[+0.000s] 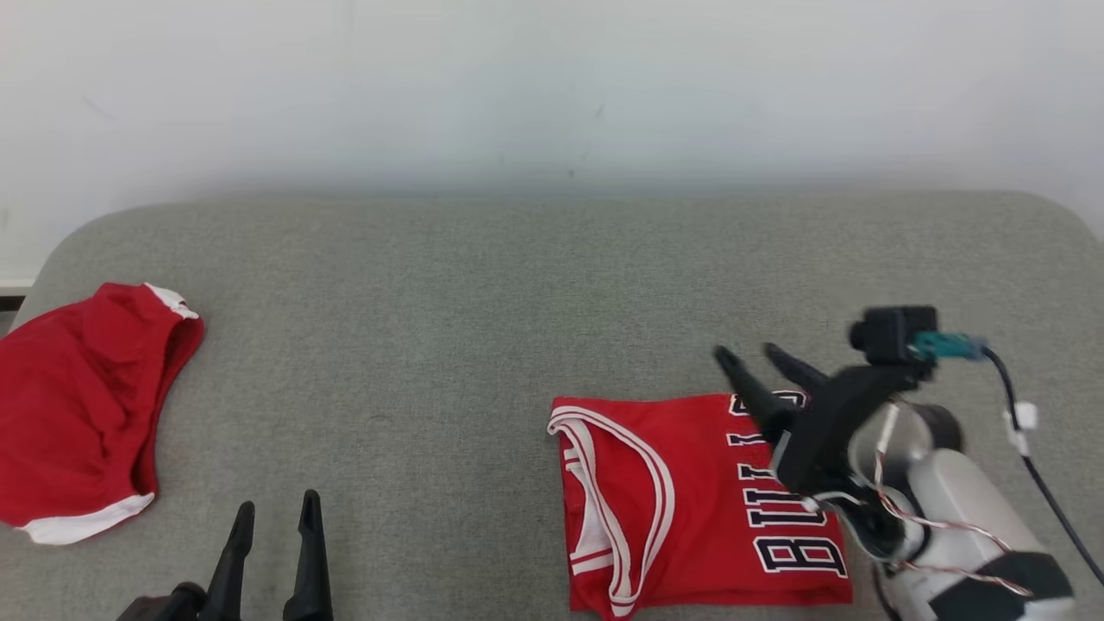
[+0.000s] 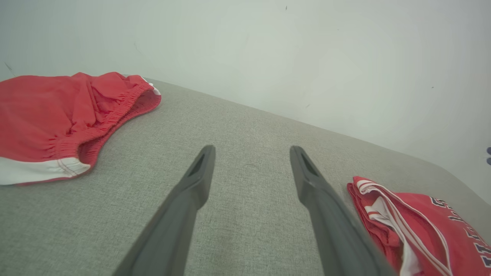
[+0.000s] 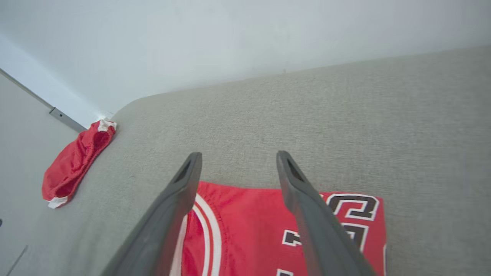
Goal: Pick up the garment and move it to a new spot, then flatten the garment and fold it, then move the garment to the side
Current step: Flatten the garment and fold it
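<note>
Red folded jersey (image 1: 690,483) lies under the right tool (image 1: 745,350), spread empty, seemingly clear; a low retreat could snag it.

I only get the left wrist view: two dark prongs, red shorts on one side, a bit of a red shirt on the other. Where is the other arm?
Observer: The right end effector is poised over the far edge of the jersey, jaws open, nothing between them.
Operator: Is that shirt folded?
Observer: Yes. The head view shows a compact rectangle, collar trim to the left and dark letters starting BULL to the right.
Operator: And the shorts, how far over do they go?
Observer: The red shorts lie right at the left edge of the grey cushion, near its rounded far corner.
</note>
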You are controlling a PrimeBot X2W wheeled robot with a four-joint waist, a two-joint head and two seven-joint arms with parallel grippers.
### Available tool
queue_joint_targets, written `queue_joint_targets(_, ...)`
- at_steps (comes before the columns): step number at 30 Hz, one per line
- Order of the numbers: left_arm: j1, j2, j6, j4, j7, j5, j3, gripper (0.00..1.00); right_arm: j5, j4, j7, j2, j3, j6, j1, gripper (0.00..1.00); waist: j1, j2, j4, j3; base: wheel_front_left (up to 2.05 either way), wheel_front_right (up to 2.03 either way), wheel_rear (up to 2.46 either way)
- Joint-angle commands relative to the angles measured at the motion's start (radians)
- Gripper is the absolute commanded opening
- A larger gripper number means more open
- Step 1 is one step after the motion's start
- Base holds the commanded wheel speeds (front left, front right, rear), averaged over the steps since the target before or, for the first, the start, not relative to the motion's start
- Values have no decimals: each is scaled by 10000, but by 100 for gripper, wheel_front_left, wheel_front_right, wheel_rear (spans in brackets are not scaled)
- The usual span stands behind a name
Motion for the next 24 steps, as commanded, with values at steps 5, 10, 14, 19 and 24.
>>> queue_joint_targets(5, 342, 2, 66, -61, -22, 49, 55, 100, -1347, -258, -1054, -485, -716, -22, 919, 100, 0, -1, -276, -232, 0, 0, 0)
queue_joint_targets(10, 534, 1, 73, -109, -22, 60, 58, 100, -2503, -639, -2506, -601, -1393, -22, 1969, 100, 0, -1, -376, -408, 0, 0, 0)
queue_joint_targets(14, 678, 4, 77, -145, -22, 127, 110, 100, -3078, -960, -3664, -497, -1681, -22, 2899, 100, 0, -1, -458, -566, 0, 0, 0)
queue_joint_targets(19, 930, 2, 71, -230, -22, 238, 198, 100, -3675, -1305, -5058, -341, -1899, -22, 3999, 100, 0, -1, -579, -789, 0, 0, 0)
queue_joint_targets(24, 1082, 1, 123, -395, -22, 423, 274, 100, -3649, -1444, -5533, -234, -2072, -22, 4707, 100, 0, -1, -568, -992, 0, 0, 0)
